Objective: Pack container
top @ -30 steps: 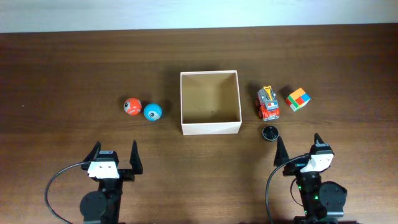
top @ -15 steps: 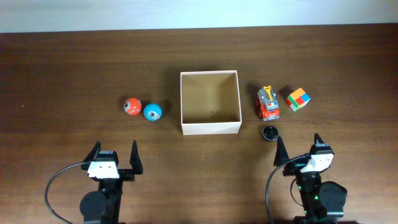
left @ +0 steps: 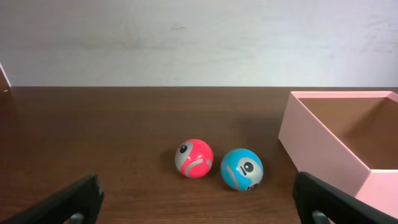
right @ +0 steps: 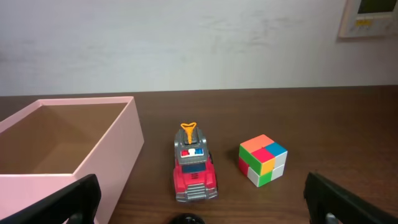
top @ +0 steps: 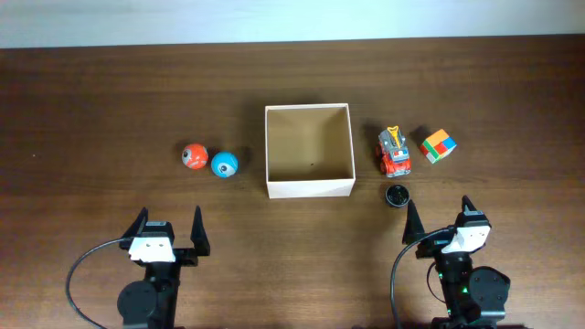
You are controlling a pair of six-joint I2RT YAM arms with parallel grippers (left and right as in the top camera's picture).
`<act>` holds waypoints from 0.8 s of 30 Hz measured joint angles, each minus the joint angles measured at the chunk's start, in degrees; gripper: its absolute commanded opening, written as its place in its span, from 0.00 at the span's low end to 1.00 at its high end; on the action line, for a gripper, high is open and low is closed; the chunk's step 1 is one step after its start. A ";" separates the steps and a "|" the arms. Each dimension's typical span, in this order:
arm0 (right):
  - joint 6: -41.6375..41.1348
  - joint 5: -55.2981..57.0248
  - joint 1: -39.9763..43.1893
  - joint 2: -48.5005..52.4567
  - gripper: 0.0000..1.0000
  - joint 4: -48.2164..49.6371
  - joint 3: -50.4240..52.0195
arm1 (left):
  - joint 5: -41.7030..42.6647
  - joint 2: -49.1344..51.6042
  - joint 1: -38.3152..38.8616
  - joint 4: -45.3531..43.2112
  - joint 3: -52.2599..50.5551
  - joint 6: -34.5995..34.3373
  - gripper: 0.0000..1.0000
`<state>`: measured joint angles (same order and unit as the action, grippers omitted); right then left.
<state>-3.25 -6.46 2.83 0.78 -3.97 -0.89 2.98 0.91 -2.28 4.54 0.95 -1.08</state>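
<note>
The container (top: 309,187), a square open-topped box with cream-white walls and a tan inside, stands mid-table and looks empty; it also shows in the left wrist view (left: 323,140) and the right wrist view (right: 115,149). A red ball (top: 194,156) (left: 193,158) and a blue ball (top: 224,164) (left: 242,169) lie to its left. A red toy truck (top: 394,152) (right: 194,171), a coloured cube (top: 438,145) (right: 263,160) and a small black round object (top: 397,195) (right: 186,219) lie to its right. My left gripper (top: 167,229) (left: 199,202) and right gripper (top: 439,219) (right: 202,199) are open and empty, near the front edge.
The dark wooden table (top: 110,100) ends at a pale wall at the back. A white wall panel (right: 367,17) shows at the upper right of the right wrist view.
</note>
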 measured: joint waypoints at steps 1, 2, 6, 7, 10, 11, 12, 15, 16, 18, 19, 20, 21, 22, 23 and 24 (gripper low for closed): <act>0.00 0.00 0.00 0.00 0.99 0.00 0.00 | 0.00 0.00 0.00 0.00 0.00 0.00 0.99; 0.02 0.02 0.00 0.00 0.99 -0.02 0.00 | 0.00 0.00 -0.02 0.02 0.00 0.00 0.99; 0.00 0.02 0.00 0.00 0.98 0.00 0.00 | 0.02 0.00 0.00 0.00 0.00 0.00 0.99; 0.02 0.00 0.00 0.02 0.99 0.00 0.00 | 0.00 0.00 0.00 0.02 0.00 0.00 0.99; 0.00 0.00 0.00 0.00 0.99 -0.02 0.00 | 0.00 0.00 0.00 0.00 0.00 0.00 0.99; 0.02 0.00 0.00 0.00 0.99 -0.02 0.00 | 0.00 0.00 0.00 0.02 0.00 0.00 0.99; 0.00 0.02 0.00 0.02 0.99 -0.02 0.00 | 0.00 0.00 0.00 0.00 0.00 0.02 0.99; 0.00 0.02 0.00 0.00 0.99 -0.02 0.00 | 0.00 0.00 0.00 0.00 0.00 0.00 0.99; 0.02 0.02 0.00 0.00 0.99 -0.02 0.00 | 0.02 0.00 0.00 0.00 0.00 0.00 0.99; 0.02 0.00 0.00 0.00 0.99 0.00 0.00 | 0.00 0.00 0.00 0.00 0.00 0.00 0.99; 0.02 -0.07 0.00 0.00 0.99 0.00 0.00 | 0.02 0.00 0.00 0.00 0.00 0.00 0.99; 0.02 -0.31 0.00 0.00 0.99 0.11 0.00 | 0.02 0.00 0.00 0.02 0.00 0.00 0.99; 0.00 -0.76 0.00 0.00 0.99 0.35 0.00 | 0.00 0.00 0.00 0.00 0.00 0.00 0.99; -0.02 -1.16 0.00 0.00 0.99 0.61 0.04 | 0.02 0.00 0.00 0.00 0.00 0.00 0.99; -0.02 -2.56 0.00 0.02 0.99 1.99 0.11 | 0.00 0.00 0.00 0.00 0.00 0.00 0.99; 0.00 -3.74 0.00 0.02 0.99 3.26 0.15 | 0.02 0.00 0.00 0.00 0.00 0.00 0.99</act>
<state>-3.25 -10.20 2.83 0.80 -0.71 -0.73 3.01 0.91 -2.28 4.54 0.95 -1.08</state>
